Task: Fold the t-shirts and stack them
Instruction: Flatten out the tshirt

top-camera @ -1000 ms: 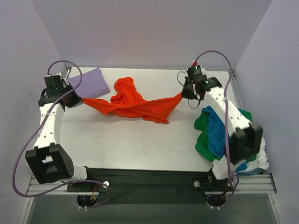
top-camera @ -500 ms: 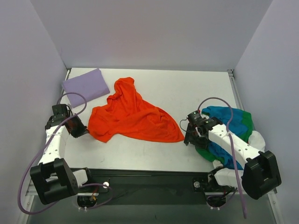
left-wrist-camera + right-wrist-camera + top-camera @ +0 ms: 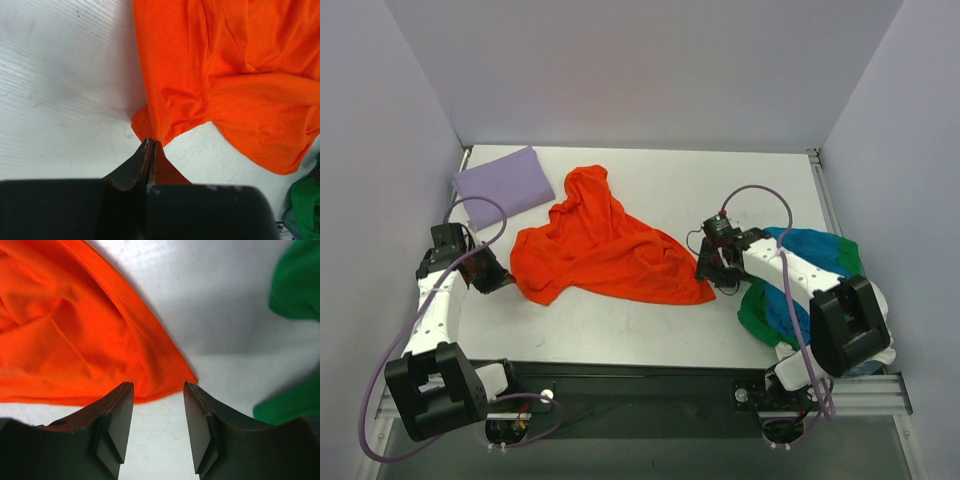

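Observation:
The orange-red t-shirt (image 3: 605, 250) lies spread and rumpled across the middle of the table. My left gripper (image 3: 508, 282) is shut on its near-left corner, and the left wrist view shows the cloth (image 3: 225, 65) pinched at the fingertips of that gripper (image 3: 151, 143). My right gripper (image 3: 706, 272) stands open just past the shirt's right corner (image 3: 75, 340), and nothing lies between its jaws (image 3: 158, 390). A folded lavender t-shirt (image 3: 503, 183) rests at the back left. Blue (image 3: 820, 255) and green (image 3: 755, 305) t-shirts are heaped at the right under the right arm.
The heap's green cloth (image 3: 297, 285) lies close to the right of the right gripper. Grey walls close in the table on the left, back and right. A black rail (image 3: 640, 375) runs along the near edge between the arm bases.
Both arms brought the orange-red shirt from a stretched hold at the back down onto the table nearer me. The right gripper opened and let go of its corner. The left gripper kept its hold.

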### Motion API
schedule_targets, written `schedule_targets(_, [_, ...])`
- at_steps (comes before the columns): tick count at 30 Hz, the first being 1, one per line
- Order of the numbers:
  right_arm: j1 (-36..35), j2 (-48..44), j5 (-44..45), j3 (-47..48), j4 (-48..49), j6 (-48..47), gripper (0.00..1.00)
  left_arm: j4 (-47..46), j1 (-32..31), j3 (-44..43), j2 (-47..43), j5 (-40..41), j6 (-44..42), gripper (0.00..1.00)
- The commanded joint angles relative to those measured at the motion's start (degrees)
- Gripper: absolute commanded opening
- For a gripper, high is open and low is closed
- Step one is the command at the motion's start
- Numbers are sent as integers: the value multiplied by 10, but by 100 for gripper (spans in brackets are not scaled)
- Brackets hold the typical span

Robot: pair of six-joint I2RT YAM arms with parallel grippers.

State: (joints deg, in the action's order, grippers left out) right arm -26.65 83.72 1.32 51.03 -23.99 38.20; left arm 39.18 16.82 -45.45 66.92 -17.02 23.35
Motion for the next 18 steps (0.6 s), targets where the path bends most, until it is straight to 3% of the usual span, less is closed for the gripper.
schedule_targets(1, [4, 42, -9, 53, 32, -23, 45, -14, -1, -6, -14, -15, -1, 0])
schedule_targets(9, [4, 125, -8, 87, 23, -36, 44, -12, -1, -16, -9, -7, 2, 0])
schedule_targets(18, [6, 125, 10, 72, -4, -41, 43, -11, 0, -37, 9, 1, 6, 0])
